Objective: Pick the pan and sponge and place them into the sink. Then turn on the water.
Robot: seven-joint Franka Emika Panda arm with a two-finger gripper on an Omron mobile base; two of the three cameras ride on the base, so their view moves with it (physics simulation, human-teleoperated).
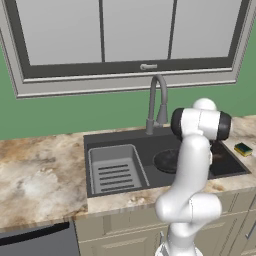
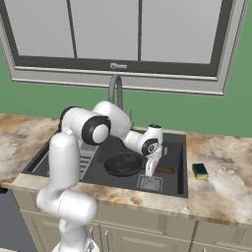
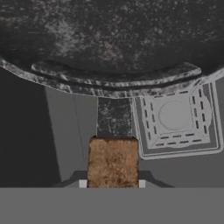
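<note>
2 task items are located: the pan (image 2: 123, 164) is seen inside the sink (image 2: 181, 167), right of the grey ribbed rack insert (image 1: 115, 170), and the sponge (image 2: 200, 171) is seen on the marble counter (image 2: 226, 189) just beside the basin's right rim, not in it.

The gripper (image 3: 112, 183) is clenched on the pan's brownish handle (image 3: 113, 162). In the hand view the handle is held between the 2 fingertips (image 3: 82, 184), with the dark neck of the pan running up from it to the black rim. In the right base view the hand (image 2: 151, 165) is pointed down into the basin at the pan's right side.

The pan is shown upright and roughly level. Whether its base is touching the basin floor cannot be told. The square drain grate (image 3: 174, 117) is seen just beside the handle in the hand view, and just in front of the gripper in the right base view (image 2: 150, 183).

In the left base view the pan (image 1: 166, 161) is partly hidden behind the arm, and the sponge (image 1: 244, 149) is seen at the far right on the counter, green face up with the yellow layer below.

The grey gooseneck faucet (image 1: 156, 102) is mounted behind the basin, below the window (image 1: 125, 35).
</note>
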